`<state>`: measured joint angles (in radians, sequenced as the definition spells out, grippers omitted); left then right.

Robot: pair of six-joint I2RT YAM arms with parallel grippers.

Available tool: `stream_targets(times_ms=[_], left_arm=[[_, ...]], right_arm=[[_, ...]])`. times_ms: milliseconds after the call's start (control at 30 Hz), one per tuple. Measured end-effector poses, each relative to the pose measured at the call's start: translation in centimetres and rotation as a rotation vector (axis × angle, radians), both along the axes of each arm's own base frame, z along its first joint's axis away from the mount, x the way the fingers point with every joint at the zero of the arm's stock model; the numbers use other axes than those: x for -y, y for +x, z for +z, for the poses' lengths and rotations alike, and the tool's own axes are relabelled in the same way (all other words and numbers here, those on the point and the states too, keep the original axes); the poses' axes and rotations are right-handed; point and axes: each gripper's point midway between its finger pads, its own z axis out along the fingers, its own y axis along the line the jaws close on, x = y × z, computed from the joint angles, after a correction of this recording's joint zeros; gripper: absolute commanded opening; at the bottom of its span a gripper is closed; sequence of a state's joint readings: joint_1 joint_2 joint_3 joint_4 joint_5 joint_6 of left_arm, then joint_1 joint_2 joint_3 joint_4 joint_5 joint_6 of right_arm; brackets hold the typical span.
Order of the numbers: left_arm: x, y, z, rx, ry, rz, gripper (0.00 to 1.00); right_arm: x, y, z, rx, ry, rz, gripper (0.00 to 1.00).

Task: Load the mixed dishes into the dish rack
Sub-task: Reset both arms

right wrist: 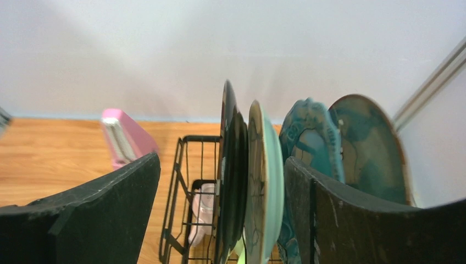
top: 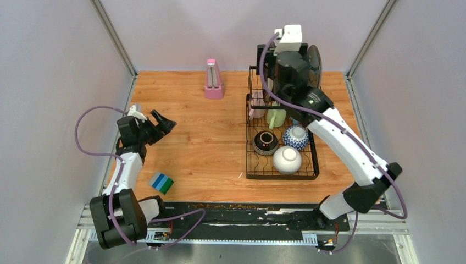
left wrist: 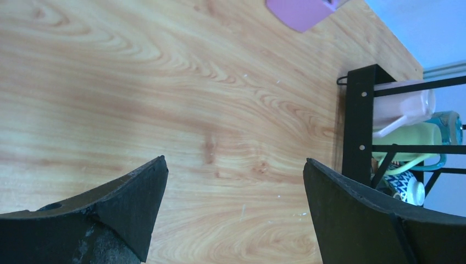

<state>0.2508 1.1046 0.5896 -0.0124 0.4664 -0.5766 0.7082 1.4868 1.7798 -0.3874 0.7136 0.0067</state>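
Right gripper [right wrist: 222, 159] — jaws spread, nothing gripped — is positioned astride upright plates [right wrist: 266, 181] in the dish rack [top: 280, 177]. Left gripper [left wrist: 235, 160] is seen fully open, empty.

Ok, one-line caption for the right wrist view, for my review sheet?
Open right gripper facing plates standing on edge in the black wire dish rack, pink metronome beyond.

White arm links [top: 343, 137], black joints [top: 365, 195], looping purple cables [top: 77, 132], black wedge-shaped pincer fingers [left wrist: 126, 203], small green light [top: 311, 101]
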Motion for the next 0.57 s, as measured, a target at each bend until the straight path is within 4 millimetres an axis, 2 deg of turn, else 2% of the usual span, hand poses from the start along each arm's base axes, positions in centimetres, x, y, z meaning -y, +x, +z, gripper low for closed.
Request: stream_targets(times_ms=[100, 167, 233, 300, 400, 533, 567], left_arm=[[1.2, 0.7, 2.6, 0.032, 0.081, -0.027, 1.00], [2.6, 1.1, 5.0, 0.074, 0.145, -0.059, 1.00], [3.8, 1.3, 7.5, 0.123, 0.206, -0.081, 1.00], [4.9, 1.3, 9.9, 0.172, 0.259, -0.096, 1.00], [5.9, 1.0, 12.1, 0.214, 0.323, -0.100, 1.00], [6.4, 0.8, 13.0, 0.223, 0.401, -0.091, 1.00], [6.6, 0.7, 13.1, 0.220, 0.423, -0.089, 1.00]], right_arm=[[2.5, -2.5, 2.8, 0.067, 0.077, 0.018, 0.89], [5.4, -4.2, 3.8, 0.102, 0.126, 0.001, 0.90], [9.2, -5.4, 4.2, 0.135, 0.169, -0.050, 0.92], [13.3, -6.3, 3.8, 0.154, 0.196, -0.126, 0.93], [18.2, -6.7, 2.4, 0.145, 0.212, -0.237, 0.94], [23.4, -6.3, -0.6, 0.079, 0.241, -0.339, 0.94], [24.9, -6.0, -2.1, 0.047, 0.254, -0.362, 0.95]])
